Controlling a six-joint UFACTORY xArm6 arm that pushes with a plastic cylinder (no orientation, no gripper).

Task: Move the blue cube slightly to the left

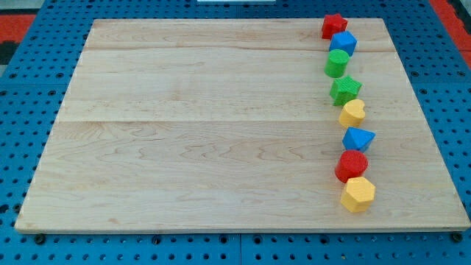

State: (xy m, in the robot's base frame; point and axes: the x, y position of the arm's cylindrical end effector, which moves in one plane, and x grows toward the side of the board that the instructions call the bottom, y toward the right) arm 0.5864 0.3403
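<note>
The blue cube (343, 43) sits near the top right of the wooden board (184, 125), just below and touching a red star block (333, 26). Below it runs a column of blocks: a green cylinder (337, 63), a green star block (344, 90), a yellow heart block (352, 112), a blue triangular block (358, 138), a red round block (351, 165) and a yellow hexagonal block (358, 194). My tip and the rod do not show in the camera view.
The board lies on a blue perforated table (29, 88). The column of blocks stands near the board's right edge. A red area shows at the view's top corners.
</note>
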